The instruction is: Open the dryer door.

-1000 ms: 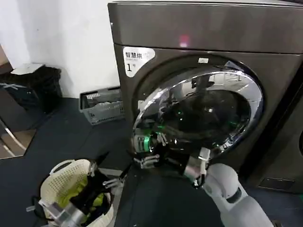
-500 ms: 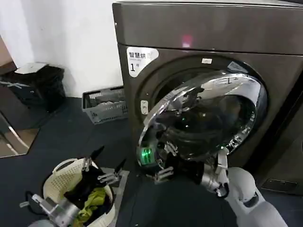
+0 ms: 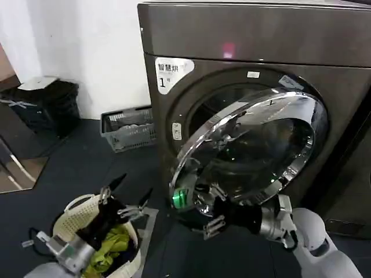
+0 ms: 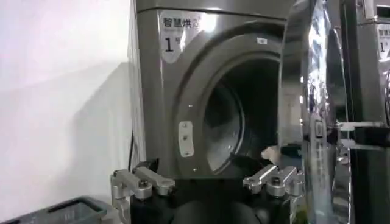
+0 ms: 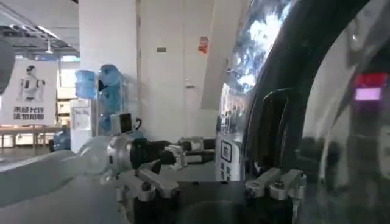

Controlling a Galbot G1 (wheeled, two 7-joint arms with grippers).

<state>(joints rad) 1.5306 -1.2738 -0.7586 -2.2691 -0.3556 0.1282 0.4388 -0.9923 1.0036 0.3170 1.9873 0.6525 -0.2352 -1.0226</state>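
Observation:
The dryer (image 3: 243, 40) is a dark bronze-grey box with a white "1" sticker. Its dryer door (image 3: 255, 145), chrome-rimmed with dark glass, stands partly swung out from the round drum opening (image 3: 203, 110). My right gripper (image 3: 207, 207) is open at the door's lower left rim, with its fingers spread on either side of the edge. In the right wrist view the gripper (image 5: 213, 182) has the door (image 5: 268, 36) right beside one finger. My left gripper (image 3: 124, 200) hangs open and holds nothing above the laundry basket. In the left wrist view this gripper (image 4: 207, 182) faces the drum opening (image 4: 237, 122) and the door's edge (image 4: 311, 91).
A white laundry basket (image 3: 75, 211) holding clothes stands on the dark floor at lower left. A grey crate (image 3: 124, 127) lies against the wall beside the dryer. A black bin (image 3: 46, 104) stands farther left. A second machine (image 3: 353, 174) borders the dryer's right side.
The door has swung farther out from the dryer front. My right gripper has moved right and down along with the door's lower edge. The left arm has barely moved.

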